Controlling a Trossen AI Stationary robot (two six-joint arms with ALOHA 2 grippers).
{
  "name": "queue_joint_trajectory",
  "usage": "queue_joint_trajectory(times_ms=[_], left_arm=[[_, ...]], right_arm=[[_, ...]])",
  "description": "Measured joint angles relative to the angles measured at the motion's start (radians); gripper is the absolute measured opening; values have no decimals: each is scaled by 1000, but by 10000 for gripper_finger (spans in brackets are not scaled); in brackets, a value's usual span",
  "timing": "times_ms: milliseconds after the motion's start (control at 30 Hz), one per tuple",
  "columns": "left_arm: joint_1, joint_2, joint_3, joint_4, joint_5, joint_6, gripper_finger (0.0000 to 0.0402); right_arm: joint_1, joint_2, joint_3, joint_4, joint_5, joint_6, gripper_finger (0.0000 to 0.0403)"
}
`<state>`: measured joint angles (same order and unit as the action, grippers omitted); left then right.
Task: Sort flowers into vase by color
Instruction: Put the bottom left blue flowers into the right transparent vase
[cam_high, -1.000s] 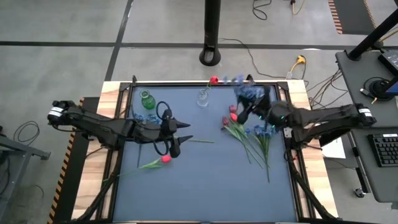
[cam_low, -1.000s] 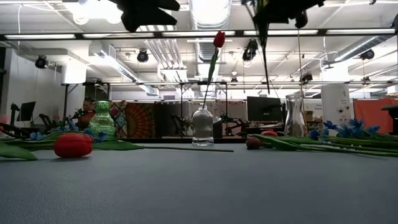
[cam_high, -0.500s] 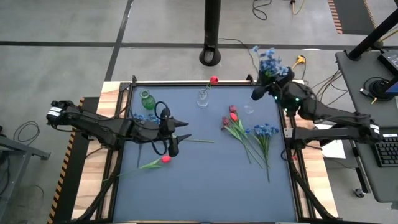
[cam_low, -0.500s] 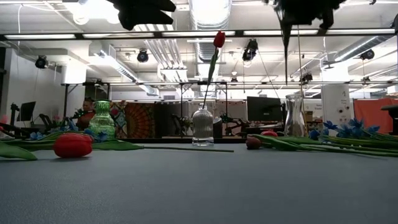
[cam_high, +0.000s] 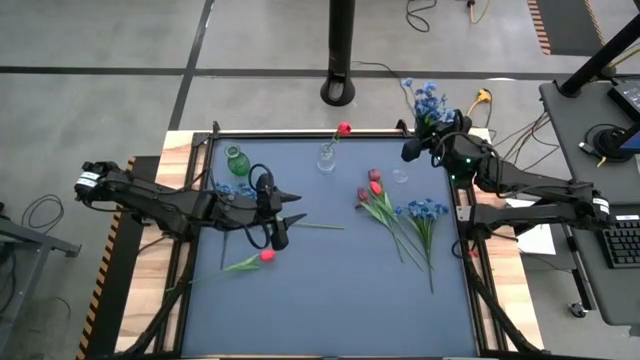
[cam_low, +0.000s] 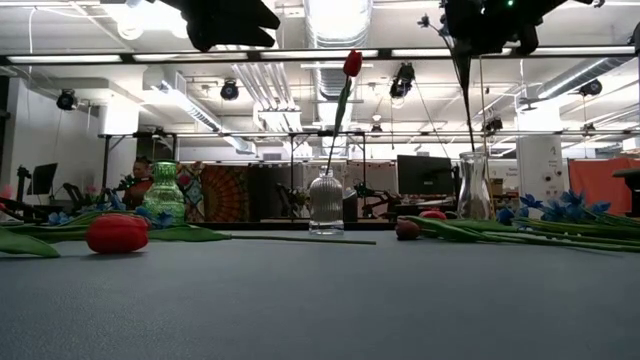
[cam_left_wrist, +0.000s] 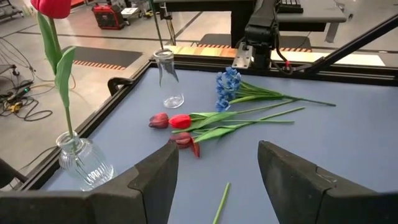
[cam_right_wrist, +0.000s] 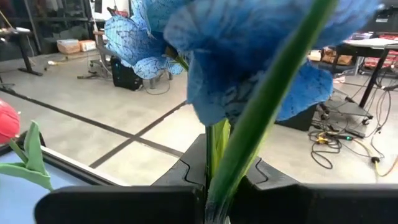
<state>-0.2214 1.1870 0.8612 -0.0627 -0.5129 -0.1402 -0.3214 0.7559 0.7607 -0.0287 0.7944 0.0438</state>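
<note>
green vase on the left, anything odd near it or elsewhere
Blue blossoms lie on the mat beside the green vase, not in it, and one red tulip lies apart from the main pile. Nothing looks spilled or broken.

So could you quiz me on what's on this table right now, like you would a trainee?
1. True or false: the right gripper holds a blue flower bunch above the table's far right corner.
2. What stands in the ribbed clear vase?
A. a blue bunch
B. a red tulip
C. nothing
3. Fill in: the left gripper has its fingers ____ above the mat, holding nothing.

Key: 1 true. 2 B. 3 open.
</note>
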Motion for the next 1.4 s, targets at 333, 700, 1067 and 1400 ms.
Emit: queue_joint_trajectory(times_ms=[333,700,1067,1400], left_arm=[[0,0,0,2,-1,0,204],[0,1,0,2,-1,0,204],[0,1,0,2,-1,0,204],[0,1,0,2,-1,-1,204]], right_arm=[[0,4,-27,3,15,52,22],[0,40,-30,11,19,53,56],[0,36,-30,2,21,53,140],[0,39,-30,-39,20,64,194]])
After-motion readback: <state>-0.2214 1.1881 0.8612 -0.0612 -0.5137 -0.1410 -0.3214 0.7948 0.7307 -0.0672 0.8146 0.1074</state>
